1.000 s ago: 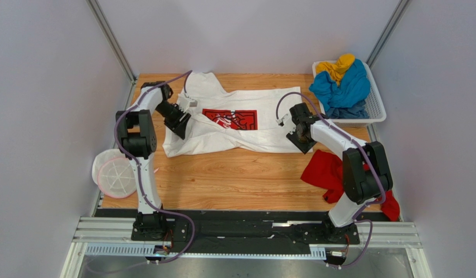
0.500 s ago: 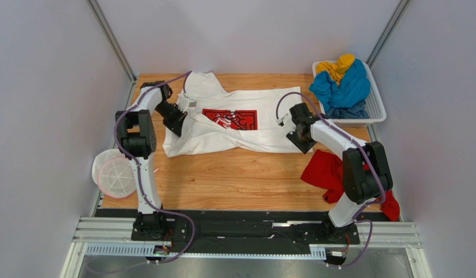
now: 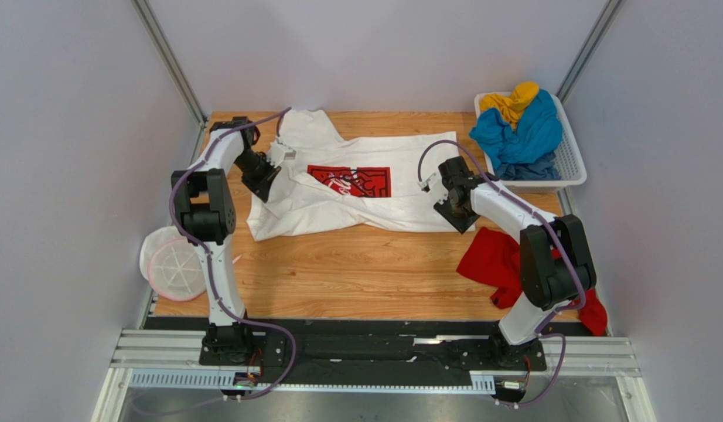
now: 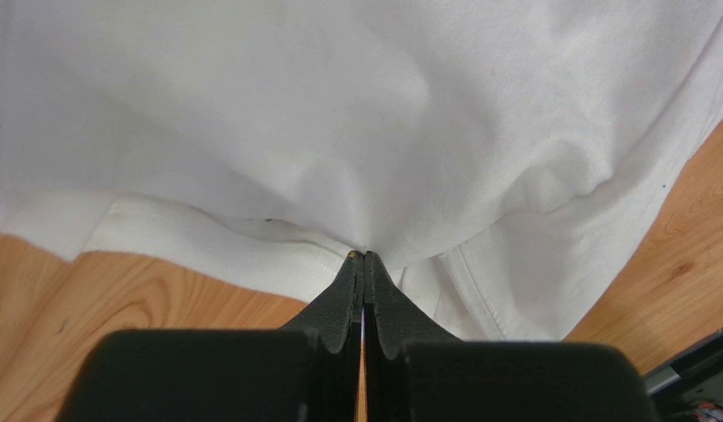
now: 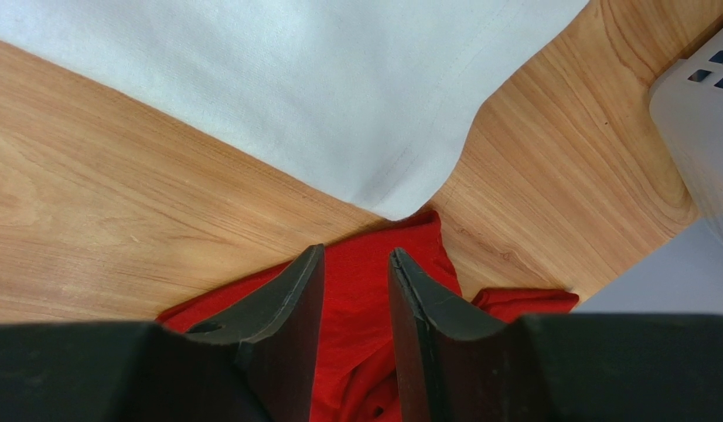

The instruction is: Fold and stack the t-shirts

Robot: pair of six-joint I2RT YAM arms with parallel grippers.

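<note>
The white t-shirt (image 3: 374, 200) with a red chest print (image 3: 349, 180) lies spread across the back of the wooden table. My left gripper (image 3: 277, 161) is at its left edge. In the left wrist view its jaws (image 4: 365, 255) are shut on a pinch of the white t-shirt (image 4: 339, 114), and creases run out from the tips. My right gripper (image 3: 460, 220) stands open at the shirt's near right corner (image 5: 400, 207), with the red t-shirt (image 5: 356, 352) showing between its fingers. The red t-shirt (image 3: 493, 259) lies crumpled at the right.
A white lattice basket (image 3: 574, 167) at the back right holds a blue t-shirt (image 3: 519, 136) and a yellow t-shirt (image 3: 510, 98); its corner (image 5: 699, 123) shows in the right wrist view. A round white lattice object (image 3: 176, 264) sits off the table's left edge. Grey walls enclose the table.
My left gripper has shut on the white t-shirt's left edge and drawn slightly back and left. The right arm has hardly moved.
</note>
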